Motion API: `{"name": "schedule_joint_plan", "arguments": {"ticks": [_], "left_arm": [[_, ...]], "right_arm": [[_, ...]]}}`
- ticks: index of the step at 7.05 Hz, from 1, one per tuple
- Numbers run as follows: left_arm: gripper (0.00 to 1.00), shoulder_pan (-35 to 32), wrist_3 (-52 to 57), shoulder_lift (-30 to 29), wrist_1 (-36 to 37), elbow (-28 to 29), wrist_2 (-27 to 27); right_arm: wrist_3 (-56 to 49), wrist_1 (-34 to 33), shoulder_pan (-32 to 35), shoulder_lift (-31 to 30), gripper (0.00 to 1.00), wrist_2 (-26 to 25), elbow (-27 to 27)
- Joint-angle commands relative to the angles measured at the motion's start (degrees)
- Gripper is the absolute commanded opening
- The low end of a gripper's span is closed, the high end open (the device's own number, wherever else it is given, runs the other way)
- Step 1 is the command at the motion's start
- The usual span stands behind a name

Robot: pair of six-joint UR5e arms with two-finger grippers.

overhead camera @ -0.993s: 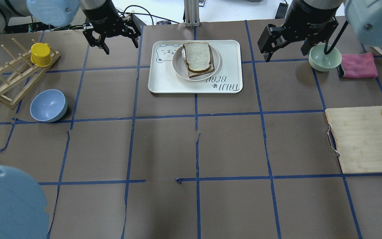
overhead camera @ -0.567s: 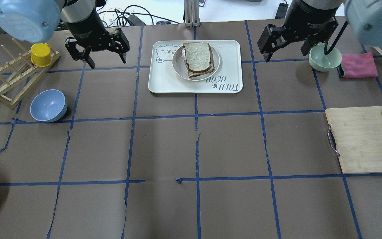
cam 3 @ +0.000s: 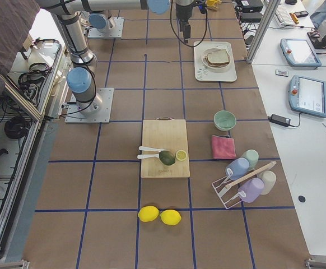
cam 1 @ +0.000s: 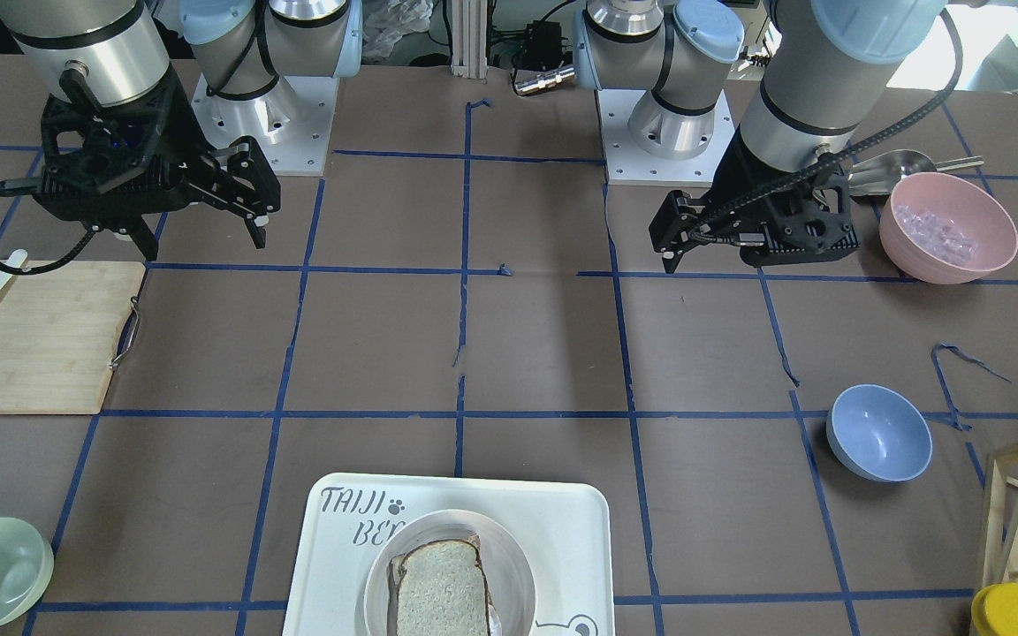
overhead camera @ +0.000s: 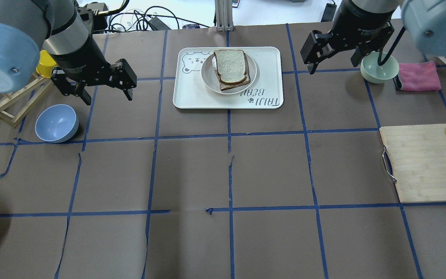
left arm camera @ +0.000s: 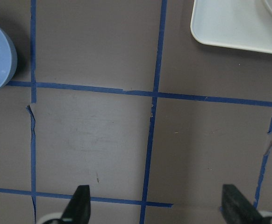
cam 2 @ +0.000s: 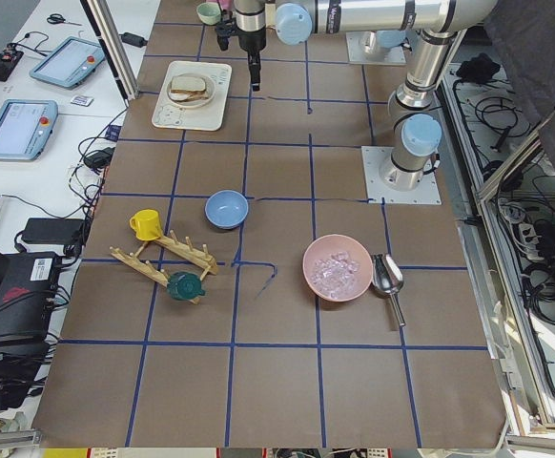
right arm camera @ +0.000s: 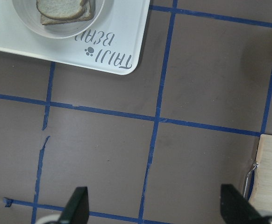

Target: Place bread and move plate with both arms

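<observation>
The bread (overhead camera: 229, 64), a speckled slice with a dark crust, lies on top of another slice on the plate (overhead camera: 206, 76). The plate sits on the white tray (overhead camera: 192, 95) at the table's far middle. The bread also shows in the front view (cam 1: 438, 587) and the right wrist view (right arm camera: 63, 8). My left gripper (overhead camera: 107, 96) is open and empty, over bare table left of the tray; its fingertips (left arm camera: 80, 201) stand wide apart. My right gripper (overhead camera: 333, 64) is open and empty, right of the tray.
A blue bowl (overhead camera: 56, 123), a wooden rack (overhead camera: 2, 108) and a yellow cup (overhead camera: 43, 66) stand at the left. A green bowl (overhead camera: 378, 70), pink cloth (overhead camera: 418, 76) and cutting board (overhead camera: 424, 166) are at the right. A pink bowl (cam 1: 946, 228) stands near my left arm's base.
My left arm has swung away from the tray, leftward and toward the near side, with its gripper still open. The right gripper has barely moved. The bread and plate have not moved.
</observation>
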Motion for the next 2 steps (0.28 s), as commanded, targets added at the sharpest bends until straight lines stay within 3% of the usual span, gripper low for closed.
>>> {"name": "schedule_joint_plan", "arguments": {"ticks": [1, 2], "left_arm": [[1.0, 0.1, 0.0, 0.9, -1.0, -0.2, 0.0], [1.0, 0.1, 0.3, 1.0, -1.1, -0.2, 0.0]], "right_arm": [[0.0, 0.0, -0.1, 0.0, 1.0, -0.1, 0.1], [0.0, 0.0, -0.1, 0.0, 1.0, 0.0, 0.1]]}}
